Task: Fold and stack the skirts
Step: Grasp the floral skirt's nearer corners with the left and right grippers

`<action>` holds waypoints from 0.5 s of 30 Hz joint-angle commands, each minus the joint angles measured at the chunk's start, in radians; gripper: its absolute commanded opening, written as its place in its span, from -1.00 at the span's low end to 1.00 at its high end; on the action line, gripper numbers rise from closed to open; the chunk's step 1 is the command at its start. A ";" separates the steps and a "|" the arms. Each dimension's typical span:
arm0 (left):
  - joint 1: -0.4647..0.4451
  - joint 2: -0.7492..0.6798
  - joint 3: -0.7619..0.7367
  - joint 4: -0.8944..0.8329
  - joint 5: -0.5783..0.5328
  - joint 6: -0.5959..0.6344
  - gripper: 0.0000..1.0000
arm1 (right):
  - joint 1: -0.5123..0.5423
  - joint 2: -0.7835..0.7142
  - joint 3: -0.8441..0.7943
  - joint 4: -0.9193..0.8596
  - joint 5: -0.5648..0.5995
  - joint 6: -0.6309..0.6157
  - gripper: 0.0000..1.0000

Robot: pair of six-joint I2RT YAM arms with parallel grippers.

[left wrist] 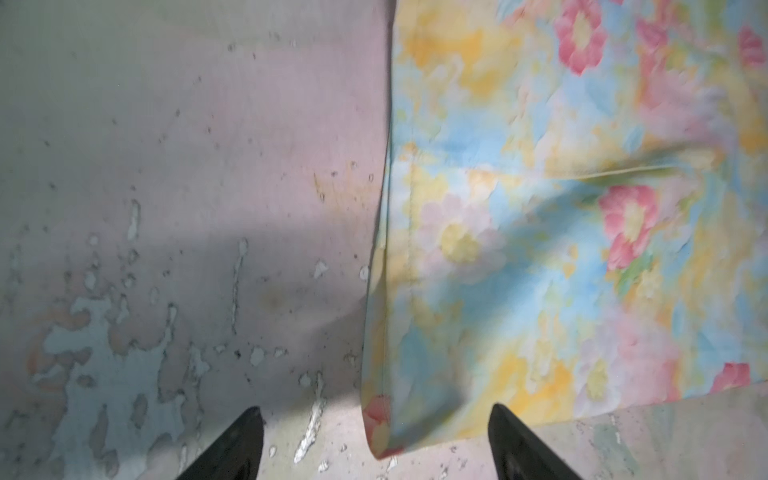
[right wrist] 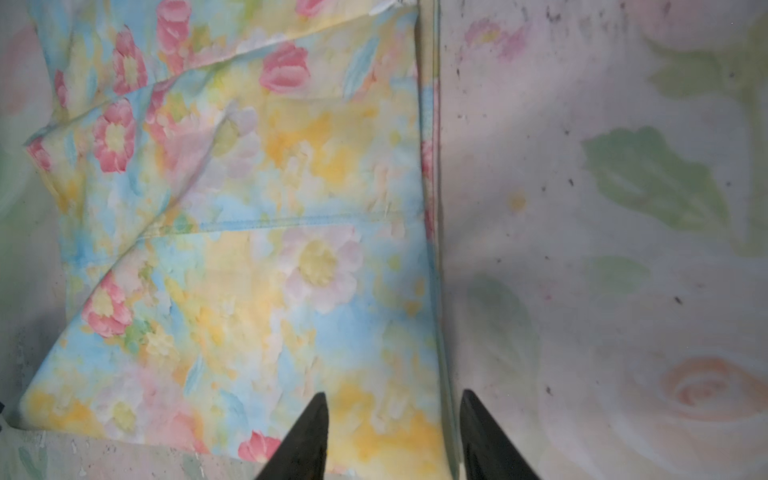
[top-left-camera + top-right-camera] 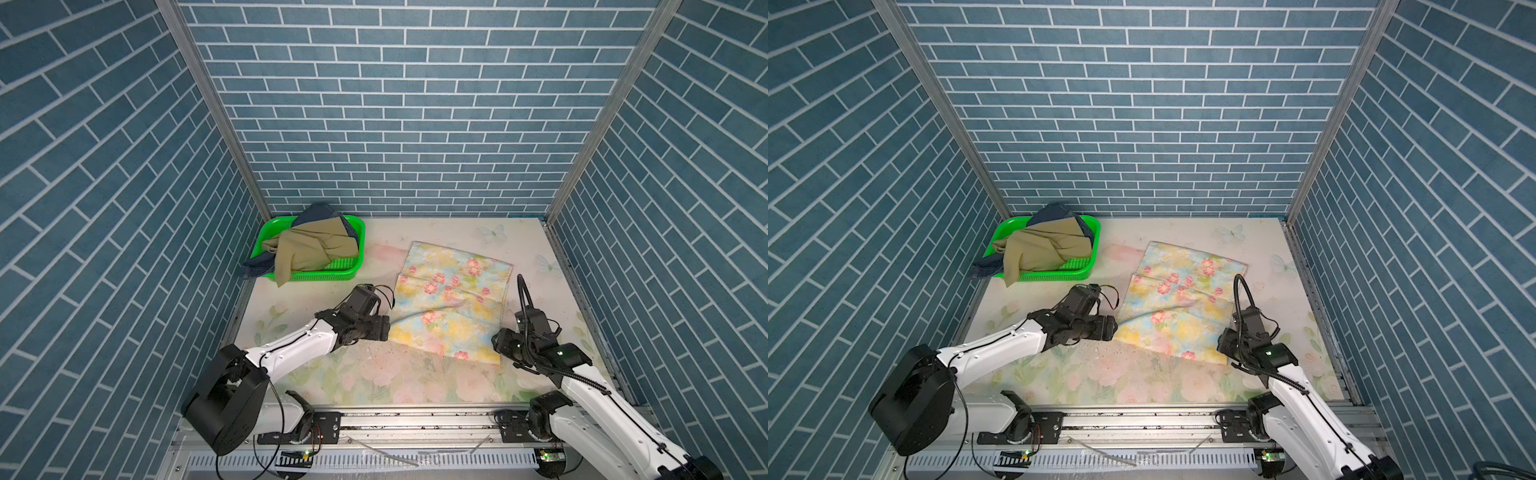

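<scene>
The pastel floral skirt [image 3: 449, 303] [image 3: 1177, 307] lies partly folded on the table, right of centre in both top views. My left gripper [image 3: 385, 328] [image 1: 376, 411] is open at its near left corner, and that corner [image 1: 382, 432] lies between the fingertips. My right gripper [image 3: 498, 340] [image 2: 394, 397] is open over the skirt's near right corner, its jaws standing either side of the skirt's edge [image 2: 440, 332]. The olive skirt [image 3: 311, 249] [image 3: 1046, 247] is heaped in the green basket, over the dark denim skirt [image 3: 318, 212] [image 3: 1054, 212].
The green perforated basket [image 3: 328, 275] [image 3: 1059, 275] stands at the back left corner, with cloth hanging over its left rim. Blue brick-pattern walls close in three sides. The flower-printed table top [image 3: 374, 374] is worn in front of the floral skirt.
</scene>
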 commanded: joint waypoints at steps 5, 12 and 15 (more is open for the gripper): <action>-0.044 -0.015 -0.073 0.102 -0.049 -0.073 0.56 | 0.032 -0.002 -0.063 -0.065 -0.008 0.067 0.00; -0.057 -0.043 -0.085 0.142 -0.073 -0.092 0.58 | 0.050 0.027 -0.083 -0.024 -0.028 0.073 -0.06; -0.057 -0.045 -0.071 0.150 -0.077 -0.088 0.59 | 0.055 0.023 -0.094 -0.001 -0.036 0.081 -0.13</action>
